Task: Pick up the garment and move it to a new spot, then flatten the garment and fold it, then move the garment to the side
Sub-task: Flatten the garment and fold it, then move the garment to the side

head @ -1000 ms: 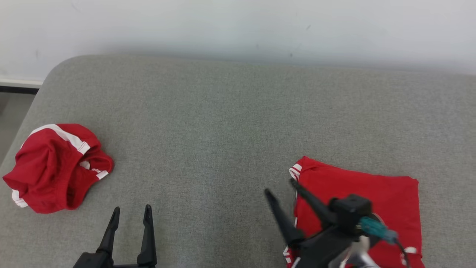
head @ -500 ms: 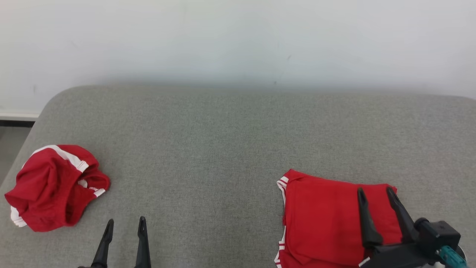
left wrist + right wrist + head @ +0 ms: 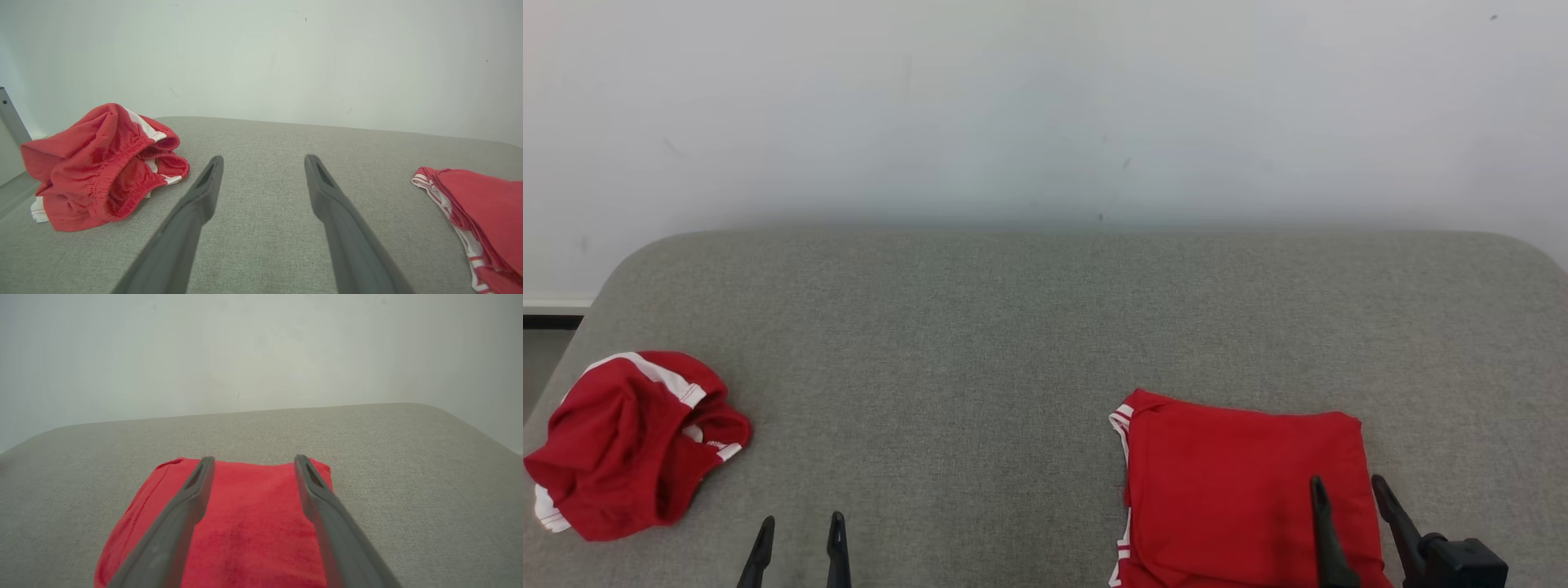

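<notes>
surface: grey padded surface [image 3: 980, 343], rounded far corners | left side: crumpled red garment [image 3: 625, 445] with white stripes, near the edge | right side: folded red garment [image 3: 1233, 490], lying flat, well apart from the crumpled one

Lighting: bright, even and diffuse, no glare.
A soft shadow band lies on the white wall [image 3: 1045, 204] along the far edge of the grey padded surface [image 3: 980, 343]. Head view sharp, colours flat. Right wrist view hazy and low in contrast, its far edge bowed by the wide lens; the fingers of the right end effector [image 3: 251, 463] blur toward the bottom edge. Left wrist view crisper, wall dimmer toward its corners.
</notes>
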`<state>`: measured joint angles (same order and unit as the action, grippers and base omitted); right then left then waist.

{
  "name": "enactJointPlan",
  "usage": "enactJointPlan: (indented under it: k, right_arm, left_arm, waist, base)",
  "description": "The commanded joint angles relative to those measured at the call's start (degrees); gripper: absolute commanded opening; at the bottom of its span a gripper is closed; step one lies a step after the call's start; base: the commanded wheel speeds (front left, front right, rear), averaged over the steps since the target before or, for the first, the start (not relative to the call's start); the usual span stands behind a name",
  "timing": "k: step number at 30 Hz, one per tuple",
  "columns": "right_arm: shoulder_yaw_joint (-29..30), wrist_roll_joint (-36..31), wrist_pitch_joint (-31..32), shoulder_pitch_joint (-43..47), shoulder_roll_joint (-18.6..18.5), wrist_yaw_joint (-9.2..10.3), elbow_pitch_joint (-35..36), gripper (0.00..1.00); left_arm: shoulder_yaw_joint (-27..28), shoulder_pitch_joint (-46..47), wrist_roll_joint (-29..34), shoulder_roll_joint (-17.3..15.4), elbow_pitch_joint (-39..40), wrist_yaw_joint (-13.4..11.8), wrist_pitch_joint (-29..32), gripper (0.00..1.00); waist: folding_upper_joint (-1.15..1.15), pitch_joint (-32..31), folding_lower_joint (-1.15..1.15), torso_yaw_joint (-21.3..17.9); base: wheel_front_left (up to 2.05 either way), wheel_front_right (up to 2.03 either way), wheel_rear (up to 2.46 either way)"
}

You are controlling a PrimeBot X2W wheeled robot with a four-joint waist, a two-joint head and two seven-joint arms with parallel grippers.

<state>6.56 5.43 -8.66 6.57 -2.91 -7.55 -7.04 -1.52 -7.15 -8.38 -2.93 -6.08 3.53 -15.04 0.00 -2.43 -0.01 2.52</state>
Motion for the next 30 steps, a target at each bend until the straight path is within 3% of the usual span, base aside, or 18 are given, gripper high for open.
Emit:
enactJointPlan:
  k: [1, 17, 30]
  right_arm:
    - [0.28, -0.64, -0.55, 0.63, 0.08, 0.13, -0.59, 1.00]
    - [0.27, -0.37, -0.20, -0.48, 0.10, 0.13, -1.59, 1.00]
    - [1.07, -0.86, 2.78, -2.11, 0.06, 0.13, 1.88, 1.00]
  left_arm:
    - [-0.21, -0.97, 0.62, 0.07, -0.18, -0.27, -0.17, 1.00]
    - [0.28, -0.71, 0.07, 0.07, -1.21, -0.58, -0.17, 1.00]
    - [-0.35, -0.13, -0.27, 0.07, -1.45, -0.85, -0.17, 1.00]
  waist:
    - [0.00, -0.17, 0.01, -0.18]
    - [0.00, 0.51, 0.01, -1.29]
    - [0.00, 1.27, 0.01, -0.77]
  base:
    - [0.00, 0.00, 0.00]
    - [0.00, 0.00, 0.00]
    - [0.00, 0.00, 0.00]
